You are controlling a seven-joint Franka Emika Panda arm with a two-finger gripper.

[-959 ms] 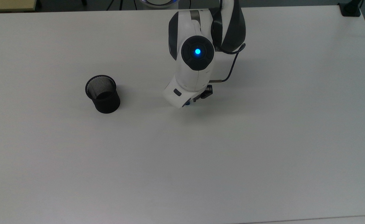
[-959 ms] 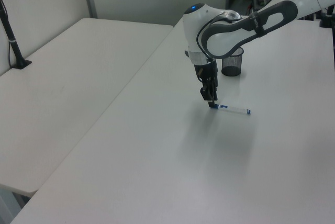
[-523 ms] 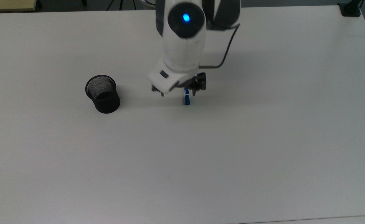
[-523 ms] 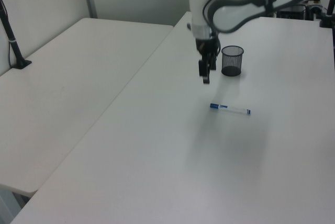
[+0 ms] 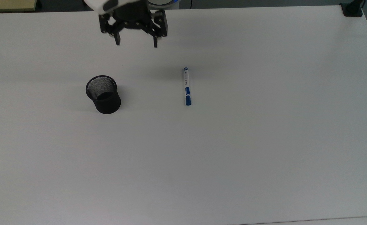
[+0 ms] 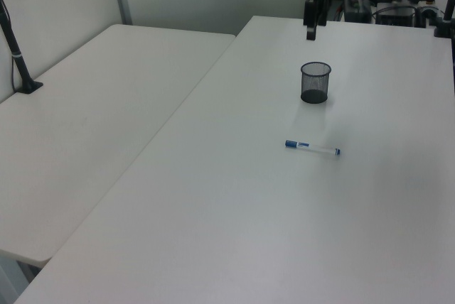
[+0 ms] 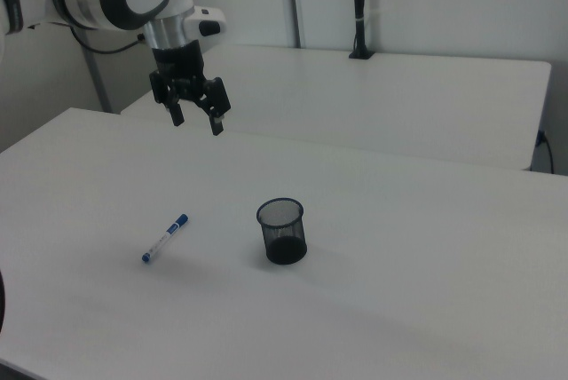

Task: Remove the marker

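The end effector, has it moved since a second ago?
Yes. In the top view the end effector has left the marker and risen toward the table's far edge, beyond the mesh cup.

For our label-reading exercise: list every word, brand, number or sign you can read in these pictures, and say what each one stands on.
No text can be read.
The marker, lying on the table, has faint print on its white barrel and a blue label band, too small to read.
The black mesh cup bears no lettering.
The gripper shows no legible mark.
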